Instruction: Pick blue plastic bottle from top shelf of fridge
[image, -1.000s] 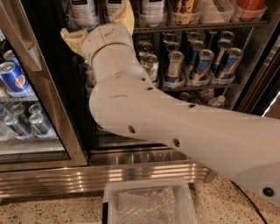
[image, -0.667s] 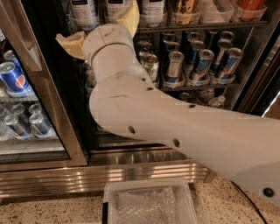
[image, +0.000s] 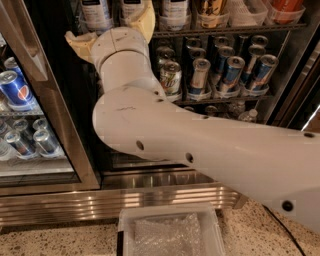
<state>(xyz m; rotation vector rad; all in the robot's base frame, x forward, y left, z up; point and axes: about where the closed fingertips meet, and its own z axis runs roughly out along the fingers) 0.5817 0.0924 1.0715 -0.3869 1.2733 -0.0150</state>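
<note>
A speckled stone tabletop (image: 45, 241) ran along the foot of the scene. On it, nearest the camera, sat a clear bin (image: 170, 211) lined with bubble wrap (image: 167, 236). Just behind rose the brushed steel base (image: 100, 199) of the fridge (image: 82, 95), black inside.

The thick white arm (image: 200, 155) came in from the lower right, bent across the fridge front and turned upward. At its tip, the end effector (image: 106, 21) sat at the front edge of the top shelf (image: 225, 30). Its two cream fingers (image: 78, 41) were spread wide and held nothing. One finger pointed left and the other pointed up past the top of the view.

The blue plastic bottle (image: 96, 11) stood on that shelf directly behind the gap between the fingers, above the wrist. It showed a white label with a dark band, but the lettering was too small to read. Two like bottles (image: 175, 9) stood to its right, the nearer one partly hidden by the upward finger. Further right came a gold-labelled amber bottle (image: 210, 8) and clear lane trays (image: 245, 15).

On the rack below were blue-and-silver cans (image: 231, 72) whose print was unreadable. In the neighbouring cooler (image: 60, 130) to the left, a blue can (image: 15, 88) bore the Pepsi globe.
</note>
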